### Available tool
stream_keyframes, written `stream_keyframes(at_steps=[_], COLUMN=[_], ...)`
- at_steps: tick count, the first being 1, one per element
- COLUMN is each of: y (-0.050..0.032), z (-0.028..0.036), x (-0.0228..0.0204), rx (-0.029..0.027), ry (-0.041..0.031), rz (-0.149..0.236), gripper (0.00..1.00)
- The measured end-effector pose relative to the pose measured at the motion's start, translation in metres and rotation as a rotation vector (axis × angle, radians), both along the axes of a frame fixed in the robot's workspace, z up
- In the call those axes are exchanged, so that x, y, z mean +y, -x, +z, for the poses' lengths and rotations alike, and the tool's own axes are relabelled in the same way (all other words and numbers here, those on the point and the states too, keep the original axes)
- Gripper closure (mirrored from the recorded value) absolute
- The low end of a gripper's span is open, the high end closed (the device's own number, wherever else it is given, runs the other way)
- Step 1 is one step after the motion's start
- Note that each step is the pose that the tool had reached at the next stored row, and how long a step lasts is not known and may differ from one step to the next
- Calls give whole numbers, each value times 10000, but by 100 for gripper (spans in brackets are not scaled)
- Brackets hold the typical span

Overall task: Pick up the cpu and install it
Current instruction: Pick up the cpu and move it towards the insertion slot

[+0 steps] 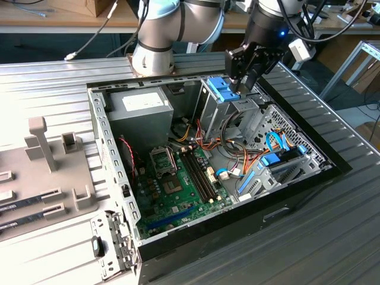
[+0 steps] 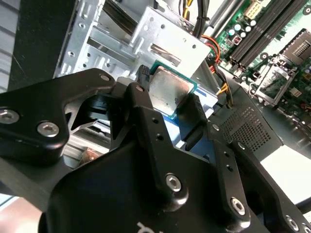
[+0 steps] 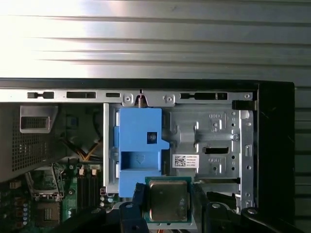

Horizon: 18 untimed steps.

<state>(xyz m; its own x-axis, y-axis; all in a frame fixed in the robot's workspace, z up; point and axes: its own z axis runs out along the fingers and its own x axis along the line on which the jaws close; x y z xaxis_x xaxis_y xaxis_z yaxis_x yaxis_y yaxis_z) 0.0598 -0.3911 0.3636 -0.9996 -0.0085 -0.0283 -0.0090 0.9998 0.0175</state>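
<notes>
The cpu is clamped by its edges between the two fingers of the hand. Its silvery top faces the cameras in both wrist views, and it hangs in the air, resting on nothing. Directly below the hand is the blue bracket of the metal drive cage, at one corner of the open computer case. The socket on the motherboard appears open. It lies well apart from the hand, lower inside the case and just beside the memory slots.

In my judgement the picking is done and the carrying step is in hand; the installing is not yet done. Reaching the socket calls for a level chip, its corners matched to the socket frame, and a gentle descent with no pressing, because the contacts probably bend easily.
</notes>
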Motion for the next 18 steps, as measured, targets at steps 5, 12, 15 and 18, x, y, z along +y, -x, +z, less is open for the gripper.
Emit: stream_keyframes(at_steps=[5, 12, 15, 18], y=[-108, -209, -267, -311], z=[-43, -81, -99, -112], x=[0, 0, 0, 0], rx=[0, 0, 0, 0], ry=[0, 0, 0, 0], rz=[0, 0, 1, 0], gripper=[53, 53, 53, 53])
